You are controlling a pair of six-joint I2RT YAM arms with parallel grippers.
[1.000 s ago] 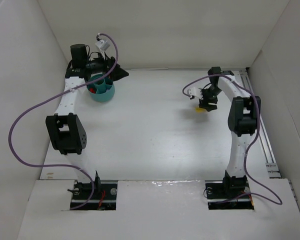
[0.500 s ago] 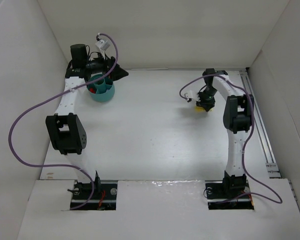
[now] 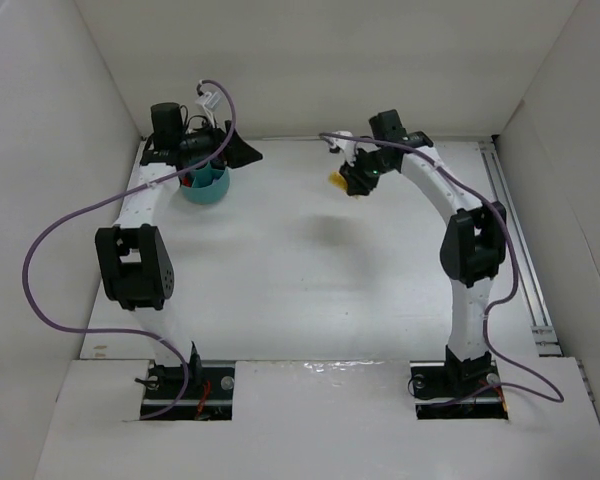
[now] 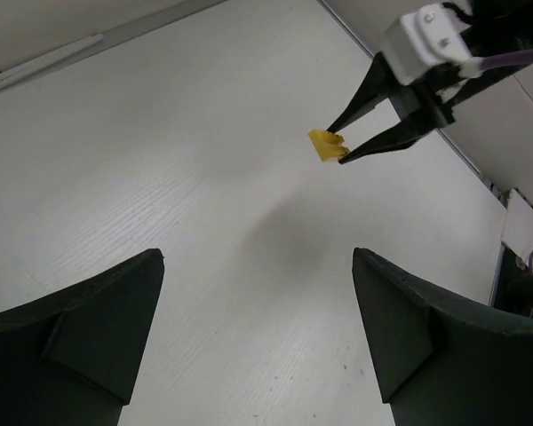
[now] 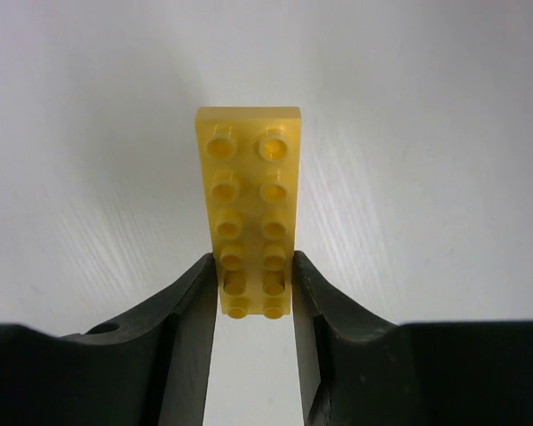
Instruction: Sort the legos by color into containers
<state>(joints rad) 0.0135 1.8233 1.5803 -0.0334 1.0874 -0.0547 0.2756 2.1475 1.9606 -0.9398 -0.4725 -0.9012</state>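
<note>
My right gripper [image 3: 342, 181] is shut on a flat yellow lego [image 5: 251, 209] with two rows of studs and holds it above the table at the back middle. The brick also shows in the top view [image 3: 335, 180] and in the left wrist view [image 4: 326, 145], between the right gripper's fingertips. The teal bowl [image 3: 206, 187] stands at the back left, with something red inside, mostly hidden by my left arm. My left gripper [image 3: 242, 150] hangs just right of the bowl, open and empty; its fingers [image 4: 89, 319] frame bare table.
White walls close in the table on the left, back and right. A metal rail [image 3: 520, 250] runs along the right edge. Purple cables loop off both arms.
My right gripper has lifted the yellow lego and carried it left and toward the back, nearer the bowl. The left gripper has shifted slightly.
</note>
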